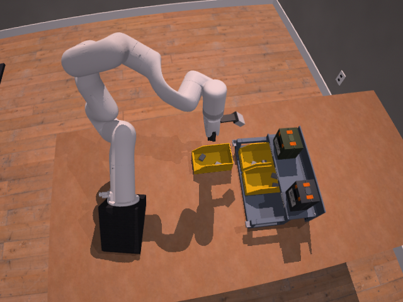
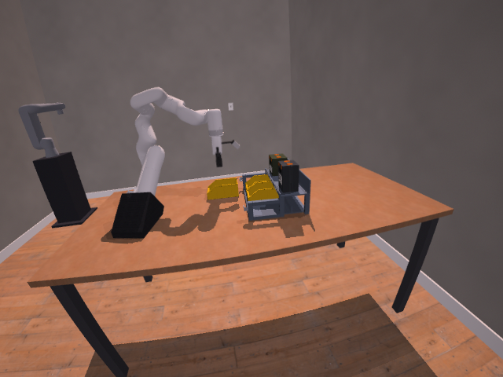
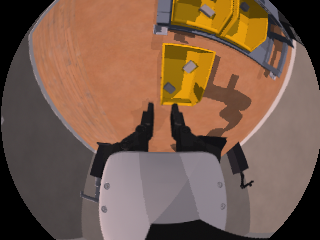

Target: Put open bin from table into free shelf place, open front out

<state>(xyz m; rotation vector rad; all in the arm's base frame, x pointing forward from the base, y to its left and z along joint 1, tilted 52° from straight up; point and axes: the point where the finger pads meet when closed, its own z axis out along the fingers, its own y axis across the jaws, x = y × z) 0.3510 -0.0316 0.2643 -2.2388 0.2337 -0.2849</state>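
Note:
A yellow open bin (image 1: 212, 158) with small grey parts in it stands on the table, just left of the grey shelf (image 1: 276, 178); it also shows in the exterior view (image 2: 222, 188) and the wrist view (image 3: 186, 75). Two more yellow bins (image 1: 255, 155) (image 1: 260, 179) stand side by side on the shelf's upper level. A free place (image 1: 263, 207) lies at the near end of that row. My gripper (image 1: 211, 137) points down and hovers well above the far rim of the table bin. Its fingers stand narrowly apart with nothing between them.
Two dark boxes with orange marks (image 1: 288, 142) (image 1: 303, 194) stand on the shelf's top board behind the bins. My black base (image 1: 121, 224) is at the table's left. A second arm on a black stand (image 2: 53, 182) is off the table, far left.

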